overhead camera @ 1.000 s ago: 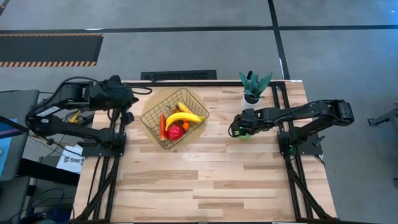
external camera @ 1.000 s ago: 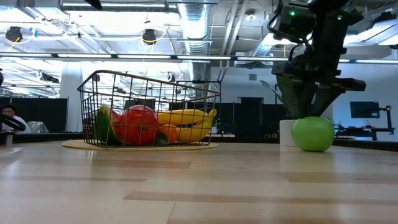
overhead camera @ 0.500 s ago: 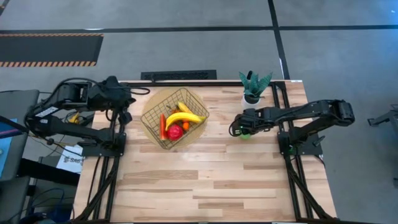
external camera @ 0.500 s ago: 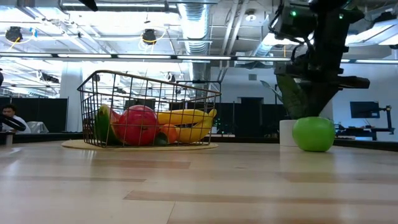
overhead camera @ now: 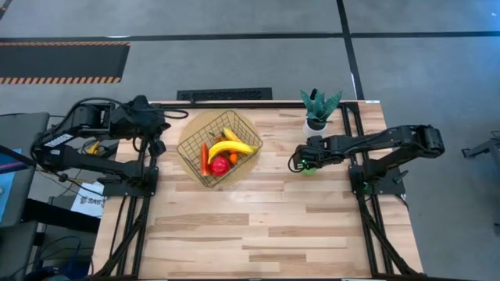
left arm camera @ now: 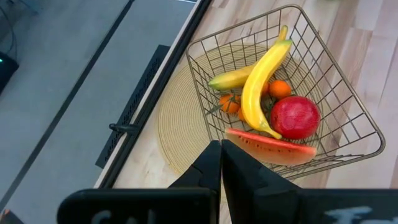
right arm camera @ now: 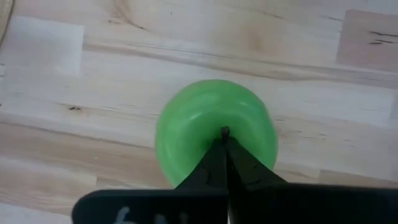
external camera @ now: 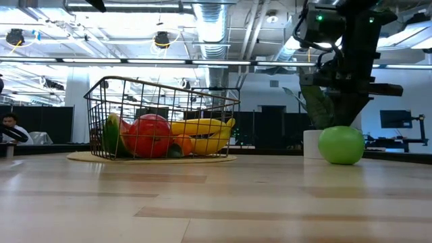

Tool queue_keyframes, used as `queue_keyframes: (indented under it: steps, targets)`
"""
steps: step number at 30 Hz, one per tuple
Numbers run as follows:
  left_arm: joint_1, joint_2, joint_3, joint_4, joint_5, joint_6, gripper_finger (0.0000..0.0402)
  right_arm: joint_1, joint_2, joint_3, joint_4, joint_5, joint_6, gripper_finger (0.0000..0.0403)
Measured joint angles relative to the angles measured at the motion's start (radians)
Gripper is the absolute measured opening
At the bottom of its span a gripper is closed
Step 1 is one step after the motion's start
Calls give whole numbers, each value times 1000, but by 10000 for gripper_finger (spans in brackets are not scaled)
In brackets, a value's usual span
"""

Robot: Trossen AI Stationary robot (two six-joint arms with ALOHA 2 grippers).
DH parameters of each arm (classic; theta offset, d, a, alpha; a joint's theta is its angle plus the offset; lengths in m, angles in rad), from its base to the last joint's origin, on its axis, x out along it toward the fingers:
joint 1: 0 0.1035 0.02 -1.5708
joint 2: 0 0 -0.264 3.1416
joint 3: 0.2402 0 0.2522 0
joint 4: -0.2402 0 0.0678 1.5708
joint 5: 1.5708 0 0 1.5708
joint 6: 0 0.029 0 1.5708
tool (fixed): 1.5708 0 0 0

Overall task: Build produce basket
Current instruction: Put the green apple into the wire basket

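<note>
The wire basket [overhead camera: 197,160] stands on a round tan mat [left arm camera: 180,118] just left of the table's middle. It holds produce: two yellow bananas [left arm camera: 261,81], a red apple [left arm camera: 295,116], a red stick-like piece [left arm camera: 273,144] and small orange pieces [left arm camera: 280,89]. A green apple [external camera: 341,145] rests on the table at the right, in front of a potted plant. My right gripper [right arm camera: 225,140] points down on the apple's top, shut. My left gripper [left arm camera: 221,152] hangs shut above the table's left edge, beside the basket, holding nothing. My right gripper comes at the green apple from above, pointing steeply down. Its shut fingertips meet at the small stem [right arm camera: 225,131] in the middle of the apple's top. The fingers themselves hide how much of the stem lies between them. The apple sits on the table.
A green potted plant in a white pot [overhead camera: 319,113] stands just beyond the green apple at the far right edge. Bare wooden table [overhead camera: 258,226] stretches across the middle and near side. In the low view, a person [external camera: 10,128] sits in the room at the far left.
My right gripper has stayed over the green apple and shut its fingers at the apple's top. The apple still rests on the table.
</note>
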Motion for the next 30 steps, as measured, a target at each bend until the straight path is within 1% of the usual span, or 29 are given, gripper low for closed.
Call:
queue_keyframes:
  steps: [4, 9, 15, 20, 25, 28, 30]
  targets:
    - [0, 0, 0, -1, 0, 0, 0, 12, 4, 21, -11, 14, -17, 1]
    - [0, 0, 0, -24, -4, -3, 0, 13, 4, 101, -19, 57, -54, 1]
    - [0, 0, 0, -67, -10, -32, 0, 17, 3, 259, -33, 109, -134, 1]
    - [0, 0, 0, -76, -18, -37, 0, 36, 25, 432, 42, 195, -264, 0]
    - [0, 0, 0, -76, -20, -30, 0, 27, 133, 643, 106, 201, -458, 0]
    - [0, 0, 0, -75, -20, -23, 0, 14, 240, 785, 113, 194, -564, 0]
    - [0, 0, 0, -75, -20, -23, 0, 0, 320, 885, 112, 157, -627, 0]
